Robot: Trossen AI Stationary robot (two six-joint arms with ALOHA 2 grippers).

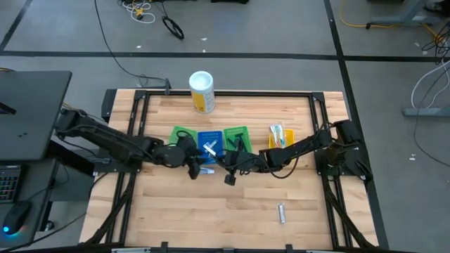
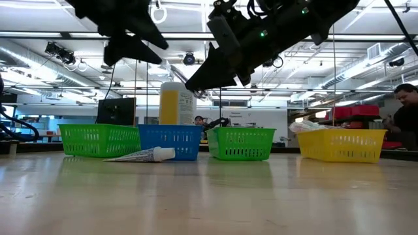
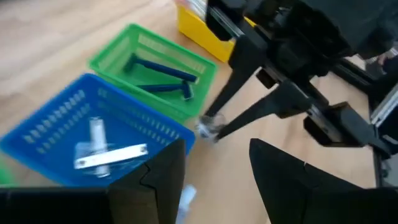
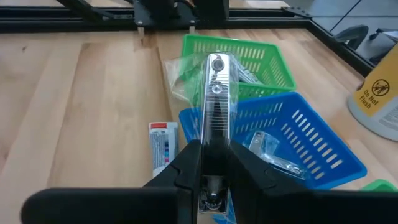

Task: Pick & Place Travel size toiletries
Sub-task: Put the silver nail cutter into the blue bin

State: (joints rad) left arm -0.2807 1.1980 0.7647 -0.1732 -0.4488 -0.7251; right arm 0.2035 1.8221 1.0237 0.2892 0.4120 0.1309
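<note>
four trays (image 1: 185, 133), two razors (image 3: 163, 70), one canister (image 1: 202, 91)

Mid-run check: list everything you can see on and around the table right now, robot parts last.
canister: one, white and yellow, upright at the table's far edge
baskets: four in a row, green, blue basket, second green basket, yellow basket
razors: two, dark blue, in the second green basket
silvery-white items: two, crossed in the blue basket
silvery tube: one, alone on the near table
white-and-blue tube: one, on the table before the blue basket
toothbrushes: pale, count unclear, in the yellow basket
people: two, beyond the table
left gripper: open, empty, near the blue basket
right gripper: shut on a wrapped silvery item
</note>
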